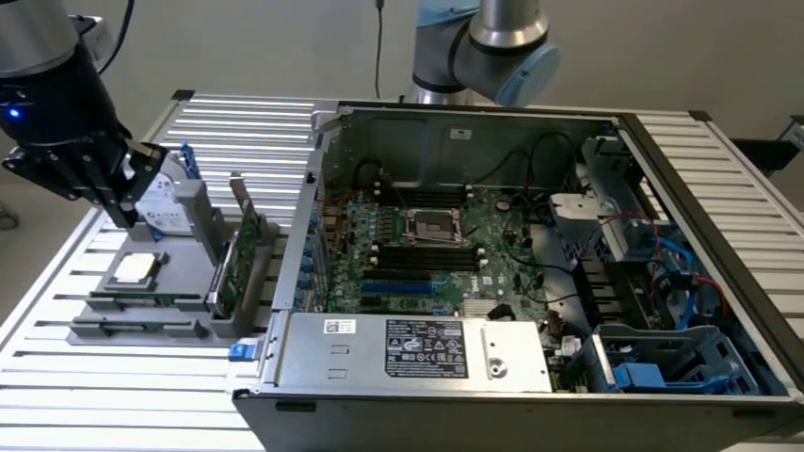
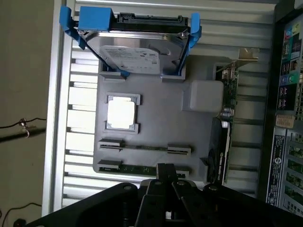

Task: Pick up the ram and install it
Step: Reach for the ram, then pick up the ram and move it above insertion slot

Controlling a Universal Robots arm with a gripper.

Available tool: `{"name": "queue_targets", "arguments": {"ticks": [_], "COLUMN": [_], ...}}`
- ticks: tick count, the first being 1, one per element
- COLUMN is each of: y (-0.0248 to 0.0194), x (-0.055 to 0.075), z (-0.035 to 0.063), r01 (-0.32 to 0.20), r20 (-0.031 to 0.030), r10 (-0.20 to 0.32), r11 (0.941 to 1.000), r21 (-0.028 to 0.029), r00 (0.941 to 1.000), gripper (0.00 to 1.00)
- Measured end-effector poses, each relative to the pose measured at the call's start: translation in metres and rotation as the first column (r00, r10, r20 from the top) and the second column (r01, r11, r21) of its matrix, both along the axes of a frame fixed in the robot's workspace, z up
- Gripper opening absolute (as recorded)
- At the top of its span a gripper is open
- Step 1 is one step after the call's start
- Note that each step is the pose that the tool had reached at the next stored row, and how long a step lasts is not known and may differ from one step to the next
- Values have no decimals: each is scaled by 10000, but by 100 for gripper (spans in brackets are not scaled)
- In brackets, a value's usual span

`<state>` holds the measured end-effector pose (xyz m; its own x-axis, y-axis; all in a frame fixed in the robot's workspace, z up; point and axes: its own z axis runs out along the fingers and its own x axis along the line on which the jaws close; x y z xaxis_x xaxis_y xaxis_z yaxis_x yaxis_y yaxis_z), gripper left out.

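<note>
gripper (image 2: 165, 171) closed | pointing down over grey holder (image 2: 161, 118) | above ram (image 2: 135, 168)

Arm raised, gripper (image 1: 128, 217) pointing down, fingers (image 2: 164, 172) closed.

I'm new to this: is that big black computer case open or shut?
Open: the black metal computer case has no side panel, so its green motherboard shows.
</note>
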<state>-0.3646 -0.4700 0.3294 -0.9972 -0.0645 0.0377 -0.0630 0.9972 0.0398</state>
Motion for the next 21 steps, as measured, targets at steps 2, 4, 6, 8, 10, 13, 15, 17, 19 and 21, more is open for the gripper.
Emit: {"name": "queue_targets", "arguments": {"ticks": [2,4,6,8,10,13,15,17,19,21], "y": [1,1,1,1,1,-2,-7,-7,-7,-8], "x": [-4,-6,-7,-8,-8,-9,-13,-12,-12,-12], "z": [0,0,0,0,0,0,-1,-3,-7,-11], "r01": [2,2,1,2,2,2,-92,-442,-818,-1176], "r20": [-1,0,0,-1,-1,0,35,48,50,48], "r10": [-2,-2,-1,-2,-2,-2,92,442,818,1176], "r11": [10000,10000,10000,10000,10000,10000,10000,9990,9966,9931], "r21": [-1,0,0,-1,-1,1,20,22,20,19], "r00": [10000,10000,10000,10000,10000,10000,10000,9990,9966,9930], "gripper": [11,11,11,11,11,11,11,11,11,11]}}
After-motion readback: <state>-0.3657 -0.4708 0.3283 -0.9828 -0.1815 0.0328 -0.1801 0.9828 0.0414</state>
